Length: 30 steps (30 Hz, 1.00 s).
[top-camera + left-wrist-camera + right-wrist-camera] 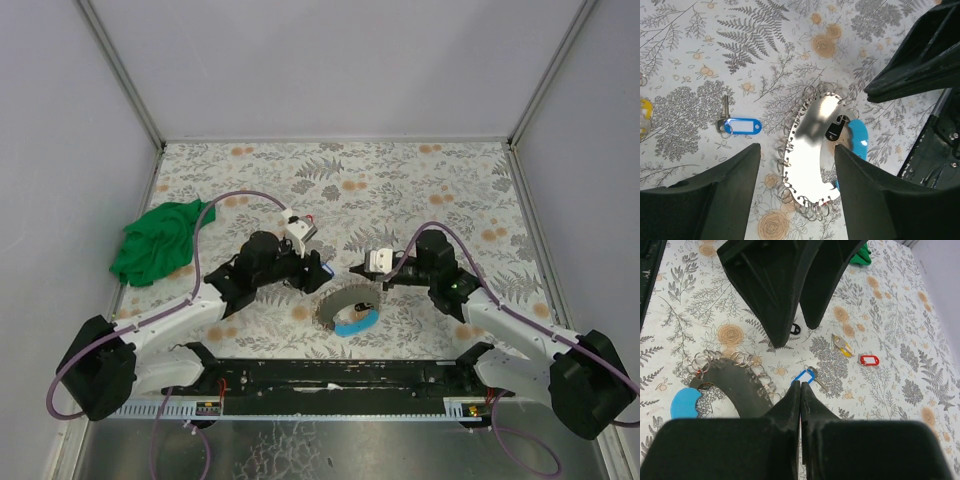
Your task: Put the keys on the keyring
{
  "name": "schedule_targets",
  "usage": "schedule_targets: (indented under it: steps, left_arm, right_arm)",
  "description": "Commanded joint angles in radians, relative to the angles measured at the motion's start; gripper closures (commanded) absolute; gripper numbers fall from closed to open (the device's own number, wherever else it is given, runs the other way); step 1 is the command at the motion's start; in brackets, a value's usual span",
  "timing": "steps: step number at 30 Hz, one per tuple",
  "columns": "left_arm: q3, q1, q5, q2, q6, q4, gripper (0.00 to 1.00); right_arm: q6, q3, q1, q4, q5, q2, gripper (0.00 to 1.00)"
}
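Currently hovering L gripper (797, 147) above crescent ring plate (810, 165), jaws standing apart, gripping nothing. Showing R gripper (800, 387) clenched, fingers pressing together, nothing visible btwn them.

Lying flat on patterned table (430, 190): blue-tag key (740, 126) near plate; red-tag key (869, 360) and yellow-tag key (842, 346) farther off, well apart from plate. Resting on cloth in plate's hollow: one black tag (835, 131), just beside a blue pad (858, 140).

Judging handling: keys looking light, rigid, thin; plastic tags prob. smooth and tending to slide on tabletop. Recommending pinch across tag's long edges, approx. mid-tag, leaving key's small loop exposed for threading onto a split ring (747, 360) at plate rim. Expecting split rings to be springy, so prob. needing R gripper bracing plate.
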Motion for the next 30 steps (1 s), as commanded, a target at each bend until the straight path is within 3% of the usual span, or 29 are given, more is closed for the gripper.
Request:
schedule_targets:
  steps: [1, 4, 8, 10, 12, 19, 30]
  left_arm:
    - [-0.019, 0.014, 0.081, 0.019, -0.063, 0.138, 0.39]
    - [-0.015, 0.013, 0.097, 0.081, -0.109, 0.144, 0.40]
    - [-0.008, 0.003, 0.131, 0.154, -0.166, 0.155, 0.41]
    - [0.000, -0.014, 0.112, 0.182, -0.177, 0.140, 0.42]
    - [0.019, -0.044, 0.077, 0.210, -0.181, 0.111, 0.43]
    - [0.108, -0.149, -0.016, 0.342, -0.179, 0.000, 0.47]
    - [0.148, -0.151, -0.129, 0.480, -0.213, -0.078, 0.57]
  right_arm:
    - [0.044, 0.053, 0.013, -0.025, 0.052, 0.012, 1.00]
    - [0.259, 0.055, 0.012, 0.002, 0.156, 0.019, 0.92]
    - [0.537, 0.060, 0.013, -0.083, 0.298, -0.010, 0.85]
    - [0.672, 0.068, 0.013, -0.165, 0.417, -0.037, 0.72]
    - [0.758, 0.075, 0.013, -0.263, 0.478, -0.061, 0.66]
    - [0.942, 0.035, 0.017, -0.476, 0.570, -0.106, 0.65]
    - [1.062, 0.052, 0.083, -0.590, 0.667, 0.051, 0.61]
